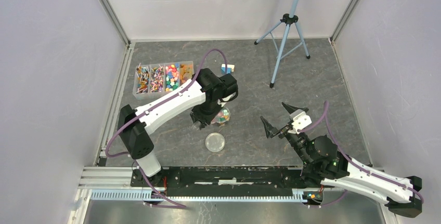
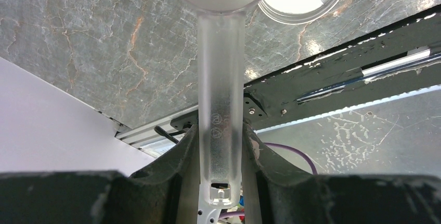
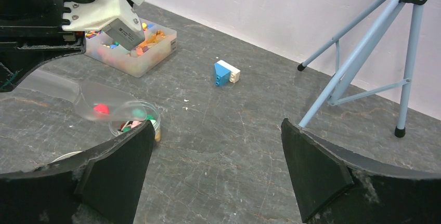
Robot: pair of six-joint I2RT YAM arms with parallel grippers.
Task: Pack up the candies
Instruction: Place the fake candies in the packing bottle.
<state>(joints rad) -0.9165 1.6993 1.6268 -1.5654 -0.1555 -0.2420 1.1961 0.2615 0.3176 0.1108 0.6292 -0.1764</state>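
The left end effector (image 2: 220, 135) is closed tight on the handle of a clear scoop (image 2: 221, 68). The handle runs straight out from between the fingers, and the round bowl is at its far end. In the right wrist view, two candies (image 3: 101, 108) lie in the bowl, one red and one green.

A small clear cup (image 1: 223, 116) stands on the bench (image 1: 312, 89) with more candies inside it. The bowl hangs just beside the cup, a little above its rim. From above, the cup is on the right side of the left end effector. It is not clear if the tip of the bowl is over the cup's mouth or only next to it.

The next move is likely to tip the scoop so the candies fall in. For that, the bowl has to be over the cup's mouth, or they will roll onto the bench.

The left arm is the near one. The right end effector (image 3: 217, 125) is wide open and holds nothing, well apart from the cup on its left. The lid (image 1: 215, 142) lies flat near the cup. The tray (image 3: 148, 60) with most of the candies is farther back.
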